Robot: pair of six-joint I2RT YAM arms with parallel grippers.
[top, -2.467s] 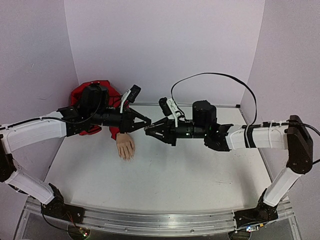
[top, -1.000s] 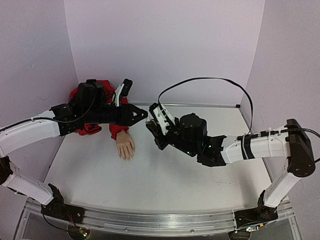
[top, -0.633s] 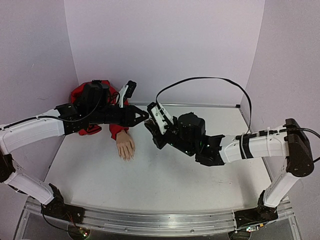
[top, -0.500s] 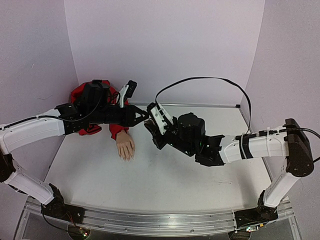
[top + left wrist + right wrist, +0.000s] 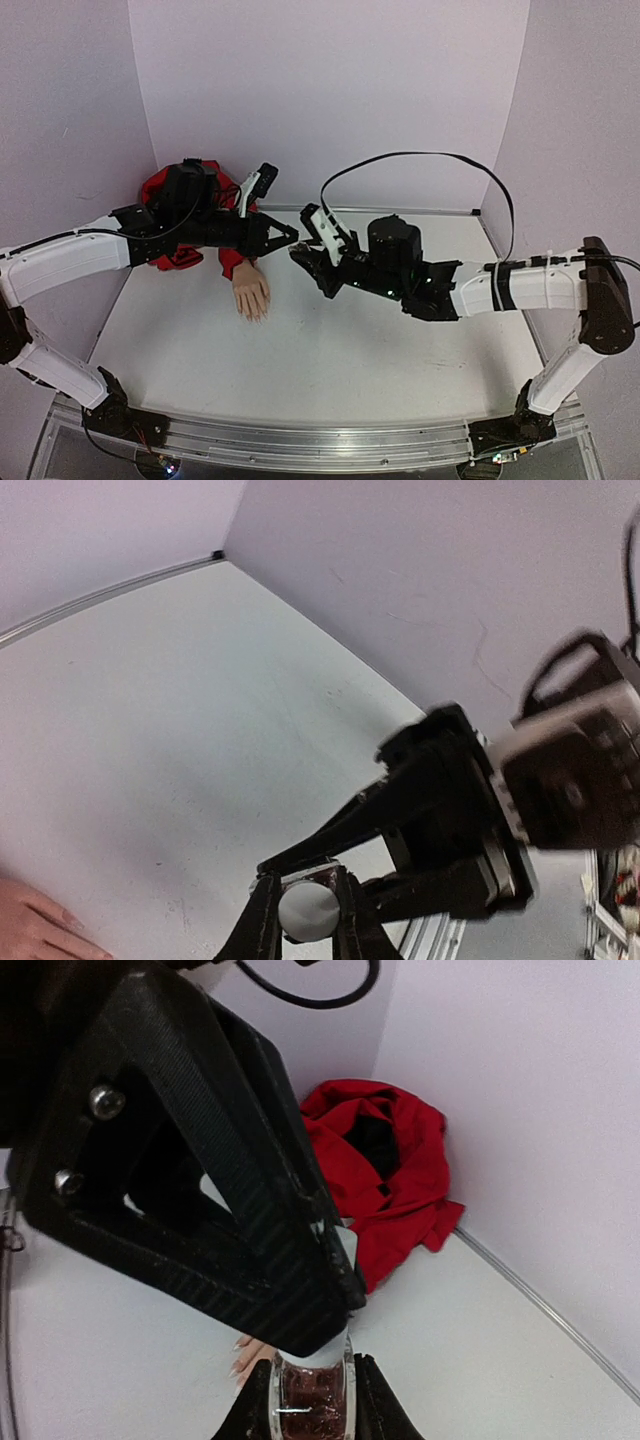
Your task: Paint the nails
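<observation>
Nails on hand, flat on table far left, fingertips pointing near, red sleeve behind. Just right of it, raised, my left jaws clamp the white cap and my right jaws clamp the bottle.

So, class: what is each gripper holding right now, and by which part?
Both hold the small glass polish bottle. The right gripper clamps its glass body, and the left gripper pinches its round white cap.
</observation>
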